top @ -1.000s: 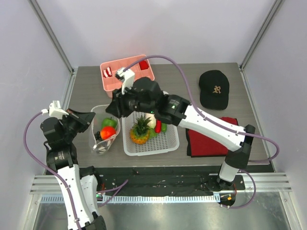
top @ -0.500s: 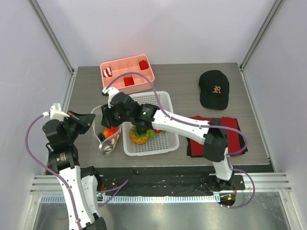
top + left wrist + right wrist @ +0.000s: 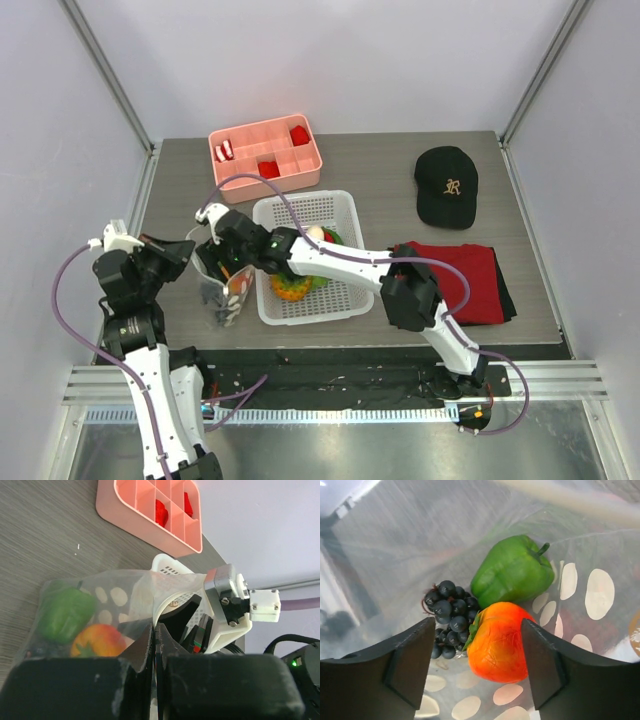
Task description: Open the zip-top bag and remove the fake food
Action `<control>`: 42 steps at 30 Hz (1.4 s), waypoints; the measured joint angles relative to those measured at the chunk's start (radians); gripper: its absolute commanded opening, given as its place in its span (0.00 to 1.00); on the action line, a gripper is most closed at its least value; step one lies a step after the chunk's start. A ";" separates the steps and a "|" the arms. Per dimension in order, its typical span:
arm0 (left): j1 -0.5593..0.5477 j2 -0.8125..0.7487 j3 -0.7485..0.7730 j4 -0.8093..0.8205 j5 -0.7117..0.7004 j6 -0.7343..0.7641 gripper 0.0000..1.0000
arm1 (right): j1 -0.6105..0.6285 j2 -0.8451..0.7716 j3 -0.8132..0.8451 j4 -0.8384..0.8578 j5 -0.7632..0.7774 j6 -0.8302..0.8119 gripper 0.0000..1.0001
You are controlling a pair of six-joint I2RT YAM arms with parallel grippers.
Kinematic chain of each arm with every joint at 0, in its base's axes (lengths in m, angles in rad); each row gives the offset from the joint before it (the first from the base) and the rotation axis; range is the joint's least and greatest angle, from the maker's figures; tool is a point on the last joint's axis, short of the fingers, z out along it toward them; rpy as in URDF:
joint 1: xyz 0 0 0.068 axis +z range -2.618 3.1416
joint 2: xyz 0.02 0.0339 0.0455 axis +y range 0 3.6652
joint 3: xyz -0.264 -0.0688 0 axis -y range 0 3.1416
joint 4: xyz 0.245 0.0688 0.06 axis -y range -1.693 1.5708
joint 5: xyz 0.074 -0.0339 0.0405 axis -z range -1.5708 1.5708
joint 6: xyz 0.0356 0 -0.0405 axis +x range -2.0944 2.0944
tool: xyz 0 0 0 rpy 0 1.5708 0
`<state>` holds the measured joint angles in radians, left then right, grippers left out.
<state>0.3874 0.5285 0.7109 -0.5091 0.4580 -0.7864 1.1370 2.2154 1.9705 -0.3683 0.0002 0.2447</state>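
I am watching the left end effector point(image 3: 154, 630) pinching the near edge of the zip-top bag point(image 3: 112, 597), its fingers pressed together on the plastic and holding the mouth up. The bag is standing on the worktop point(image 3: 380, 170) just left of the white basket point(image 3: 335, 300), touching its left wall.

The right end effector point(image 3: 477, 630) is reaching down into the bag's open mouth with its fingers spread. The orange-red tomato point(image 3: 497, 640) is lying between them, and I cannot tell whether either finger is touching it. The green pepper point(image 3: 512, 570) is sitting just beyond the tomato and the dark grapes point(image 3: 447, 615) are lying against the tomato's left side, all three inside the bag.

In the top view, the pineapple point(image 3: 290, 288) and a whitish piece point(image 3: 315, 234) are lying in the basket, partly hidden by the right arm. The pink compartment tray point(image 3: 265, 150) is sitting behind the basket.
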 measured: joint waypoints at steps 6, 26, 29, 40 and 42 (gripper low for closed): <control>0.000 0.012 -0.029 0.004 -0.010 0.000 0.00 | 0.009 0.013 0.006 -0.011 0.045 -0.058 0.93; 0.000 0.018 -0.036 -0.018 -0.100 0.024 0.00 | 0.052 0.069 0.006 -0.028 0.119 -0.064 0.94; 0.000 0.019 -0.029 -0.030 -0.108 0.035 0.00 | 0.051 0.069 0.007 -0.023 0.080 -0.042 0.94; 0.000 0.044 0.045 -0.051 -0.144 0.069 0.00 | 0.052 0.016 -0.006 -0.014 0.014 -0.047 0.96; 0.000 0.063 0.045 -0.048 -0.144 0.069 0.00 | 0.052 0.010 -0.014 -0.014 0.020 -0.058 0.96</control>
<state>0.3870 0.5919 0.7559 -0.5568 0.3141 -0.7174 1.1893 2.2250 1.9568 -0.3820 0.0204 0.1871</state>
